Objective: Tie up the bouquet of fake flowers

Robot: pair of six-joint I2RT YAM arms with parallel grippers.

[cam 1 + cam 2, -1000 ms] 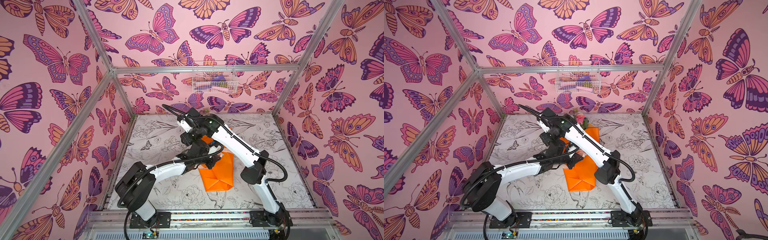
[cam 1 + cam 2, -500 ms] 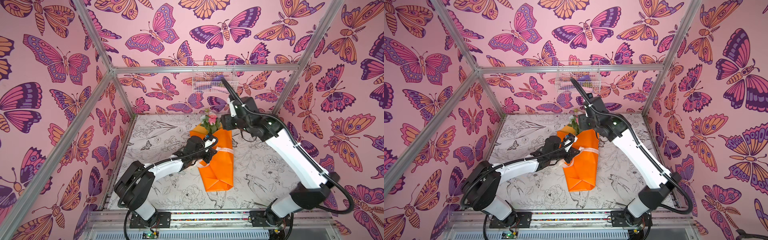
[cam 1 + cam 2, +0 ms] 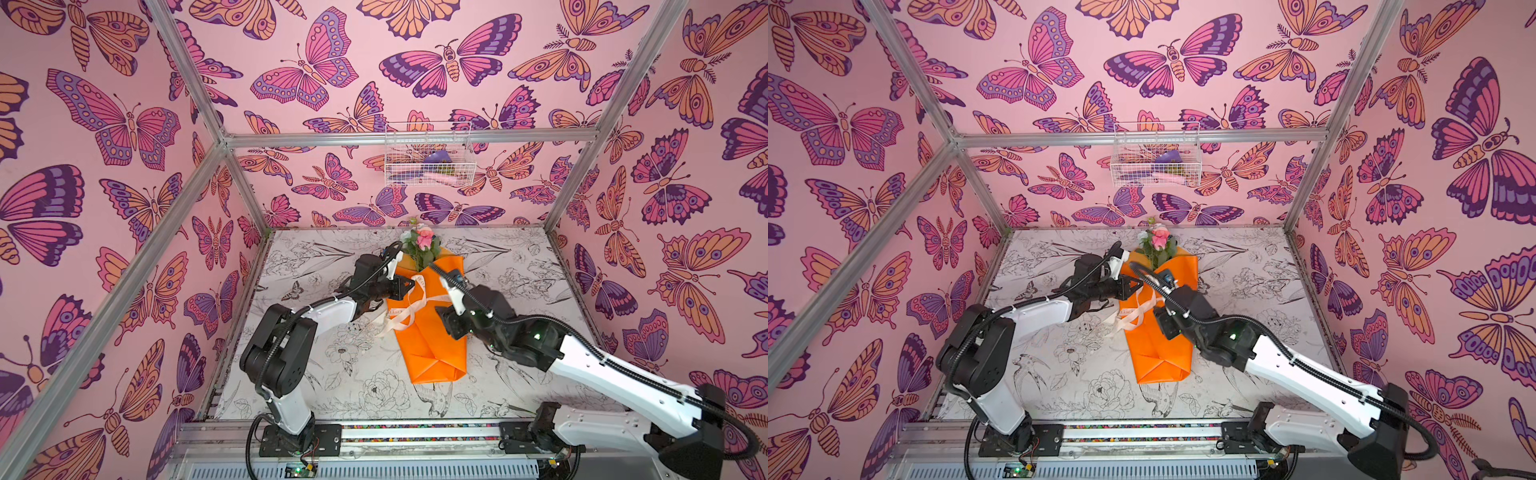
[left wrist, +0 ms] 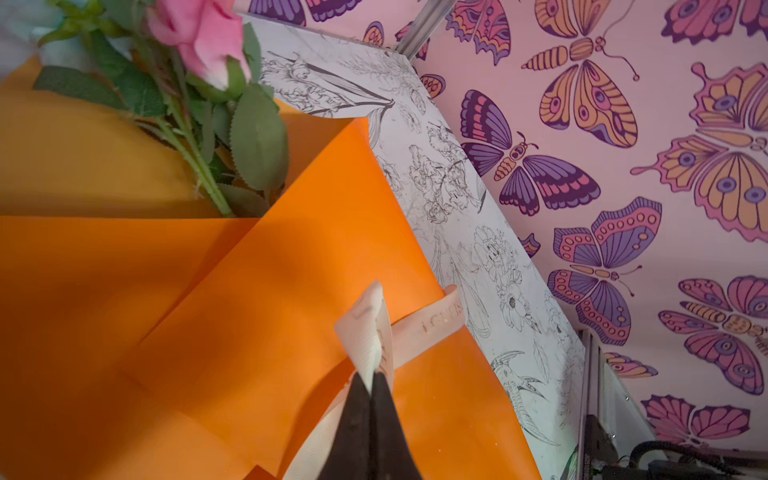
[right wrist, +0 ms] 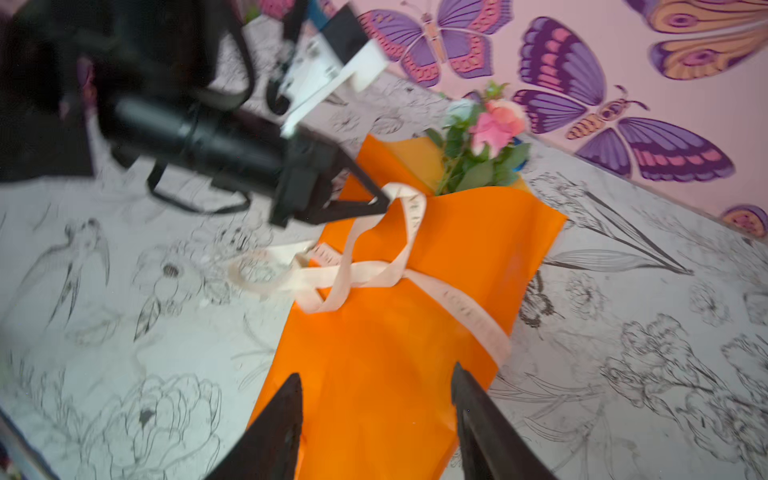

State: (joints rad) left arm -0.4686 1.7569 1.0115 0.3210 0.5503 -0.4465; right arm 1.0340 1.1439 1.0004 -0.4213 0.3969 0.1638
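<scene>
The bouquet of fake flowers lies on the table, its orange paper wrap (image 3: 428, 340) (image 3: 1158, 345) pointing its pink and white blooms (image 3: 422, 241) (image 5: 494, 124) at the back wall. A cream lettered ribbon (image 5: 469, 316) (image 3: 409, 305) crosses the wrap and loops loosely at its left side. My left gripper (image 4: 372, 376) (image 3: 409, 284) (image 3: 1140, 284) is shut on a raised loop of that ribbon (image 4: 365, 324). My right gripper (image 5: 376, 370) hovers open over the wrap's lower half with nothing between its fingers. In both top views its fingers are hidden under the wrist.
A white wire basket (image 3: 428, 153) with purple and pink items hangs on the back wall. Butterfly-patterned walls and aluminium posts (image 3: 577, 166) enclose the flower-print table (image 3: 332, 374). The left arm's forearm (image 3: 328, 309) is held above the table to the left of the wrap.
The right arm has swung off the left side, passed the back of the table and come down over the wrap's lower half. The left gripper keeps its hold on the ribbon.
</scene>
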